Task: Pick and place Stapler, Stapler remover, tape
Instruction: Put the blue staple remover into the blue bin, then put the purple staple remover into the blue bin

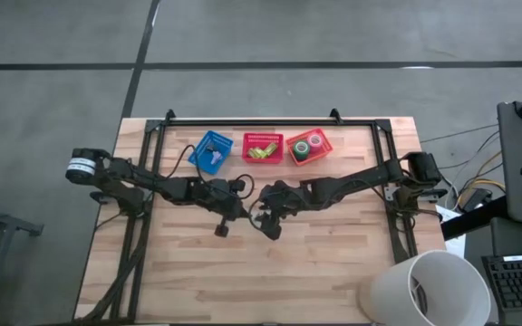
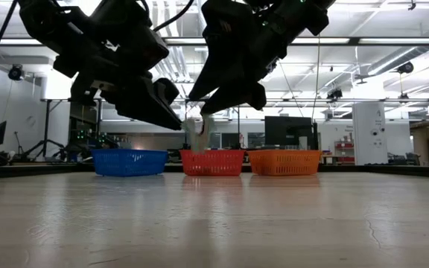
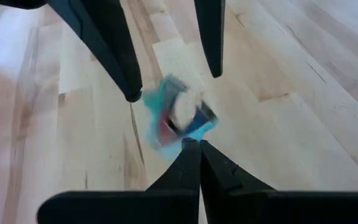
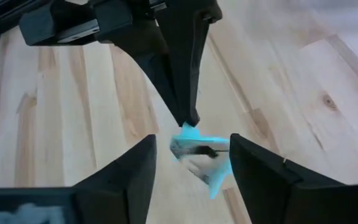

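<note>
While both arms meet over mid-bench, a blurred blue-and-white object [image 4: 199, 157] sits between the open right pincer [image 4: 191, 163], pinched at its edge by the closed left pincer [image 3: 192, 147].

A small light-blue and silver thing [image 4: 199, 155], blurry, hangs in the air above the wooden table. It could be the staple remover, but its shape is hard to tell. It is tilted, with blue, white and a bit of red showing on it [image 3: 180, 118]. A blue stapler [image 1: 214, 156] lies in the blue basket. Yellow-green blocks [image 1: 262, 150] lie in the red basket. A green tape roll [image 1: 301, 152] and a red-pink tape roll [image 1: 317, 141] sit side by side in the orange basket
</note>
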